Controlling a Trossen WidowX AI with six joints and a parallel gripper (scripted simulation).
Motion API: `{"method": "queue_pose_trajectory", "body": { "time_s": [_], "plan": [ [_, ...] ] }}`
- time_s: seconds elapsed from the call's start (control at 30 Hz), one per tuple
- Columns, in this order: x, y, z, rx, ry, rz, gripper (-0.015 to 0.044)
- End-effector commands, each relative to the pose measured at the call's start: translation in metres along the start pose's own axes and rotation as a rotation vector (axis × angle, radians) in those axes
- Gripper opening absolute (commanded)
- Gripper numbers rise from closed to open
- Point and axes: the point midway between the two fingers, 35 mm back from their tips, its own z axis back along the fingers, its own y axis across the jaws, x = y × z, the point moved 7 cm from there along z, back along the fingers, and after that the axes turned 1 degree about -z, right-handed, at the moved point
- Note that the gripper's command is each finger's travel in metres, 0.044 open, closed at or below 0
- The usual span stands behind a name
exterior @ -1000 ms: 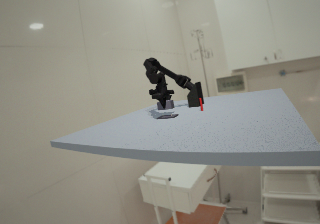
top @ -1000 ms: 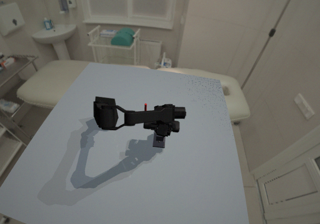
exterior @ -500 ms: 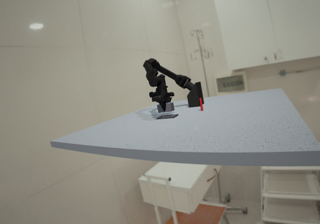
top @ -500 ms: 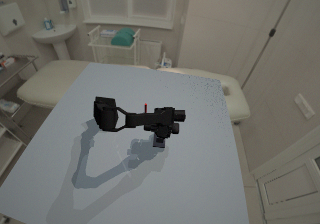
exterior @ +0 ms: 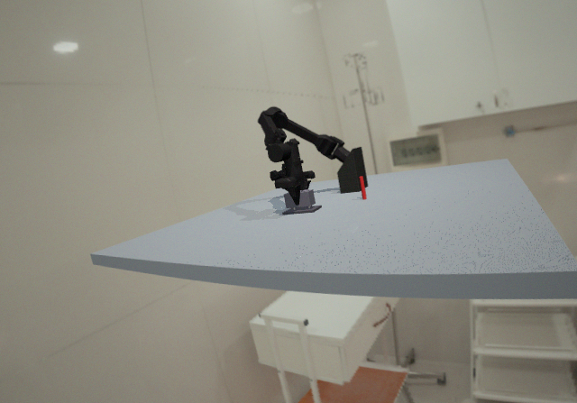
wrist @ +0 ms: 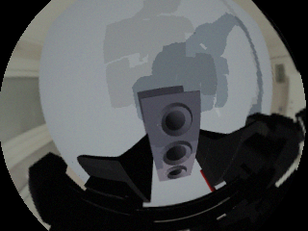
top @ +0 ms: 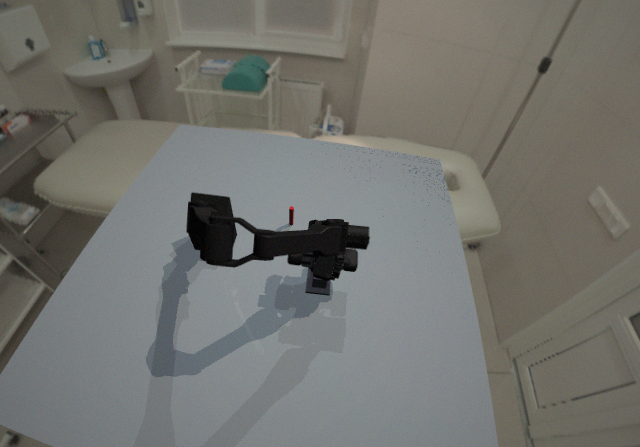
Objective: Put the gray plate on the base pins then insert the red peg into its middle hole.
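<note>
The gray plate is a thick block with three holes in a row. My gripper is shut on it, with one finger on each side. The plate is just above the flat dark base, a small gap between them in the exterior view. Short bits of the pins show in that gap; whether their tips are inside the holes is hidden. The red peg stands upright on the table, apart from the base, and a sliver shows beside the right finger in the wrist view.
The arm's black mount stands on the light blue table, near the red peg. The arm reaches from it across to the base, passing close by the peg in the top view. Arm shadows lie around the base.
</note>
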Motion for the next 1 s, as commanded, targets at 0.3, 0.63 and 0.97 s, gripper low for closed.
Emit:
{"method": "queue_pose_trajectory", "body": {
  "time_s": [0.3, 0.63, 0.97],
  "plan": [
    [0.000, 0.000, -0.001, 0.000, 0.000, 0.000, 0.0053],
    [0.000, 0.000, -0.001, 0.000, 0.000, 0.000, 0.0315],
    [-0.001, 0.002, 0.009, 0.000, 0.002, 0.001, 0.0440]
  ]
}}
